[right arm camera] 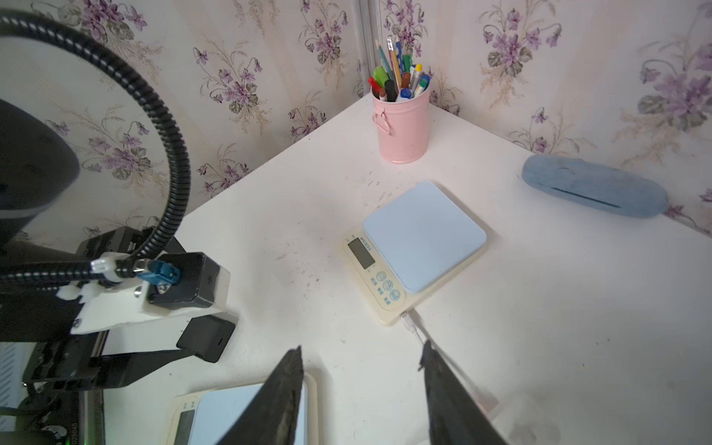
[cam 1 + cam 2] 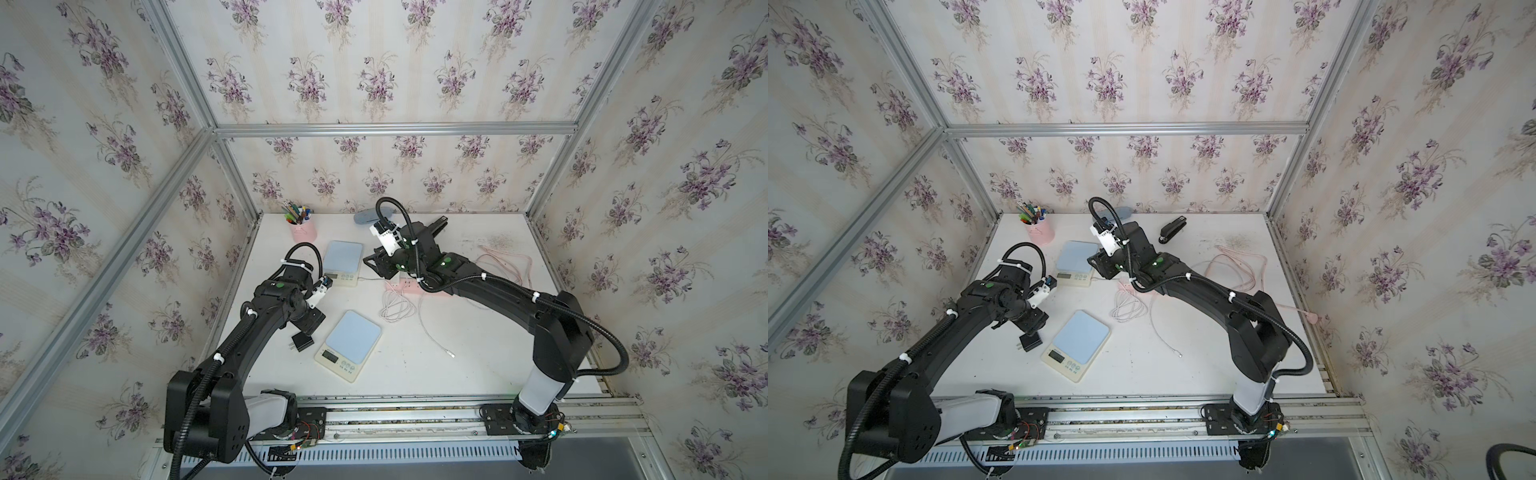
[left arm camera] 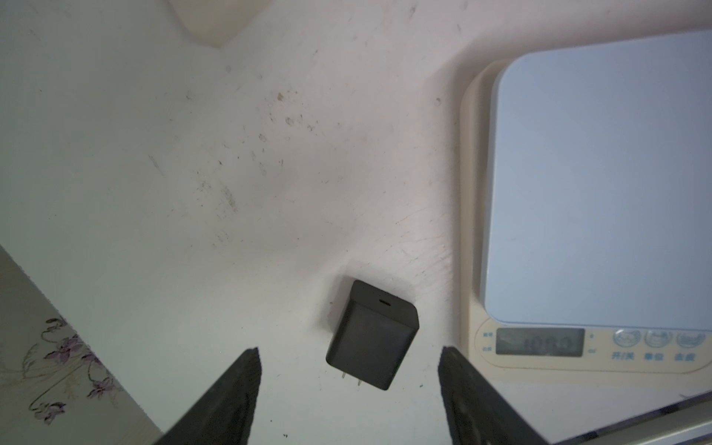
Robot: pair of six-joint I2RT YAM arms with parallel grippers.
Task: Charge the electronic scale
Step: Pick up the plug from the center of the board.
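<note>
I'm at the charger pickup. My left hand (image 3: 347,348), spread apart, hangs over the black charger (image 3: 371,335) lying on the surface just left of the near scale (image 2: 349,345). My right hand (image 1: 362,350) is apart and empty. Next, I judge, comes lowering and clamping the charger squarely.

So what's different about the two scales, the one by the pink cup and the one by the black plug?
The far scale has a thin white cable plugged into its side; the near scale shows none. The far scale sits nearly square to the table's back edge by the pink pen cup; the near scale is turned at an angle beside the black charger. Both have cream bodies, pale blue tops, a small screen and three buttons.
</note>
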